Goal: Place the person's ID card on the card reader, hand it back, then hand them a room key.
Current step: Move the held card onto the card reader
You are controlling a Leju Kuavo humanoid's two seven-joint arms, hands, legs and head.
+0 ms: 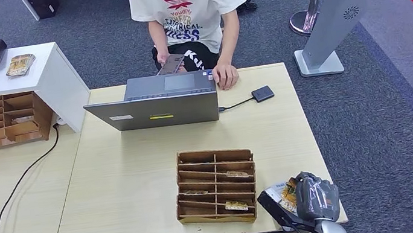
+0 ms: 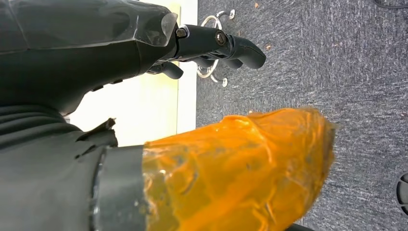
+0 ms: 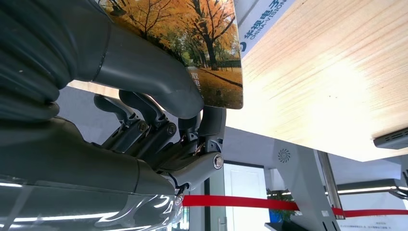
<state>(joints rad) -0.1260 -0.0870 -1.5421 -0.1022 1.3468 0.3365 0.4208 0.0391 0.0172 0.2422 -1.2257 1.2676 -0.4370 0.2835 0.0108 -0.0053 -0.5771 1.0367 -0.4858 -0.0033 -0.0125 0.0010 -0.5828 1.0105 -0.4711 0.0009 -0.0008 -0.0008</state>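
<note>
My right hand (image 1: 316, 195) hovers over the table's near right corner and pinches a card printed with autumn trees (image 1: 288, 193) between thumb and fingers. In the right wrist view the thumb (image 3: 149, 79) presses on that card (image 3: 202, 43), which is over a white surface with blue lettering (image 3: 262, 21). That white-topped flat device (image 1: 273, 192) lies at the table corner. A small black reader (image 1: 262, 93) is cabled to the laptop (image 1: 159, 102). The person (image 1: 186, 9) sits behind the laptop holding a dark flat item (image 1: 171, 64). My left hand (image 2: 120, 53) hangs beside the table with nothing in it, orange-taped thumb (image 2: 240, 168) apart from the fingers (image 2: 235, 48).
A cardboard organiser (image 1: 217, 185) holding a few cards stands near the table's front edge, just left of my right hand. A second organiser (image 1: 6, 120) sits at the far left beside a white cabinet (image 1: 58, 76). A grey kiosk stand (image 1: 331, 20) rises right of the table.
</note>
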